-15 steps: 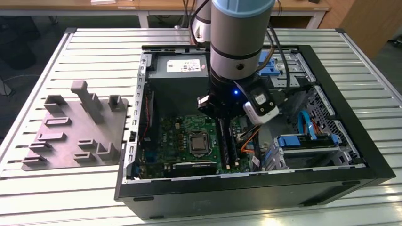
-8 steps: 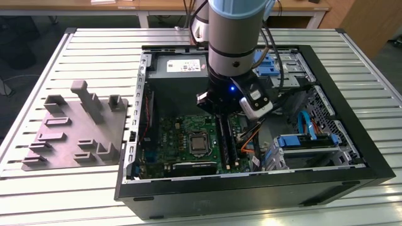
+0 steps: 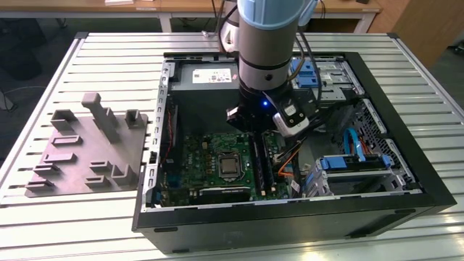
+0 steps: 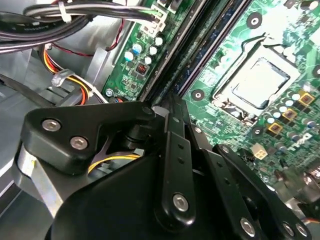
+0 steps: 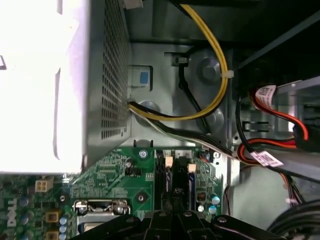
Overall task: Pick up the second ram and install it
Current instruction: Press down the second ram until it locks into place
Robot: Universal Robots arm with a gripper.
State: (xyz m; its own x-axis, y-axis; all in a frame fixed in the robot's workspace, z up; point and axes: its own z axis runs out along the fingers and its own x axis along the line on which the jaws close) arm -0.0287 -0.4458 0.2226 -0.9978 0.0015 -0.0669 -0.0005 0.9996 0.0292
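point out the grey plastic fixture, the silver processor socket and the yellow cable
grey plastic fixture [image 3: 80, 163], exterior view, flat base plate
silver processor socket [image 4: 260, 82], second wrist view, centre of its metal lid
yellow cable [image 5: 218, 47], first wrist view, outer bend

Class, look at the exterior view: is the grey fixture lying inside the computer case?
No. The grey fixture lies on the slatted table, outside the computer case, at the exterior view's left.

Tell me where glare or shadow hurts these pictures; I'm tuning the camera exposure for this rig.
In the first wrist view the power supply box is blown out to white, while the case corner behind the cables is in deep shadow. In the second wrist view the processor socket catches bright glare, and the gripper linkage close to the lens is dark. In the exterior view the light is even, though the computer case interior is dim.
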